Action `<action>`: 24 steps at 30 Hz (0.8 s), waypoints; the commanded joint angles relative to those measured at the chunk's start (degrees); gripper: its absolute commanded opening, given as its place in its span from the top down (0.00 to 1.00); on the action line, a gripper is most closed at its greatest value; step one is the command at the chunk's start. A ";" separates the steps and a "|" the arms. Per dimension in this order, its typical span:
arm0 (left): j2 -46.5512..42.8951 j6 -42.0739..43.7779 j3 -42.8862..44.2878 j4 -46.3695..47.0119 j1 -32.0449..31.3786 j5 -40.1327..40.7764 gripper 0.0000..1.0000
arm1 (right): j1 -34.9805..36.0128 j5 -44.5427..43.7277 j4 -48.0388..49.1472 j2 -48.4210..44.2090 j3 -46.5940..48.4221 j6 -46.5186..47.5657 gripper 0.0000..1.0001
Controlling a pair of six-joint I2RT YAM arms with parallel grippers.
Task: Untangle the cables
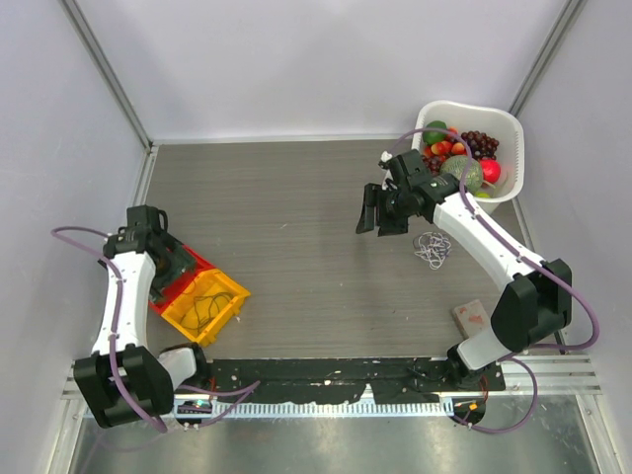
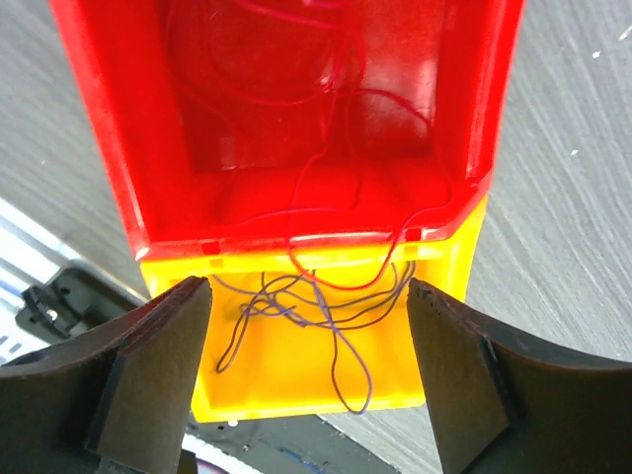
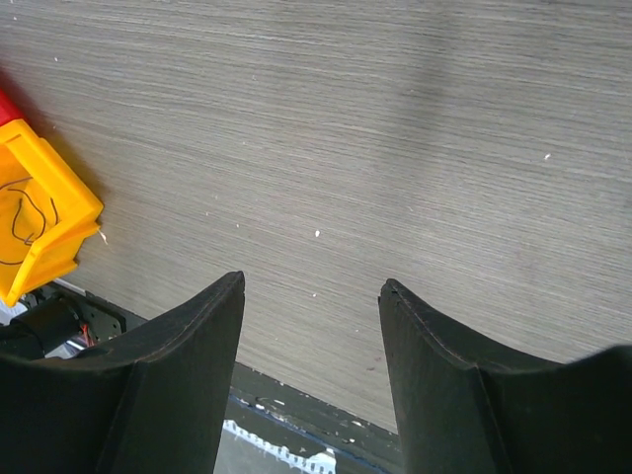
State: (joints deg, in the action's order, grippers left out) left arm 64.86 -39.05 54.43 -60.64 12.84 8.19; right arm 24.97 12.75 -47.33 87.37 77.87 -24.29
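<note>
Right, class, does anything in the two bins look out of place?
Yes. The red cable trails out of the red bin over the wall into the yellow bin, where it crosses the dark cable.

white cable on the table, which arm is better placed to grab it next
Right. The white cable lies beside the right arm, and the right hand hangs open nearby. The left hand is open over the red bin and yellow bin, across the table.

No legible text, label, brand, number or sign on anything in view.
</note>
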 commanded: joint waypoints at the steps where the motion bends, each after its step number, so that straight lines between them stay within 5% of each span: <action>1: -2.37 -4.98 1.99 -5.37 -0.10 4.81 0.14 | 0.25 0.78 3.03 -2.21 -1.40 0.65 0.38; 8: 1.23 -10.17 1.91 -4.84 0.69 5.27 0.16 | 0.17 -0.18 3.30 -4.75 -3.77 2.85 0.38; 24: 10.46 -13.60 2.61 1.31 5.35 0.60 0.65 | 0.17 -2.65 3.30 -7.92 -6.50 4.52 0.37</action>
State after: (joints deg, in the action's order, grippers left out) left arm 74.32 -50.92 56.07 -61.84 16.91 9.13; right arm 25.02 11.55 -45.32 81.89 71.35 -20.93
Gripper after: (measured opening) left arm 0.424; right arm 0.626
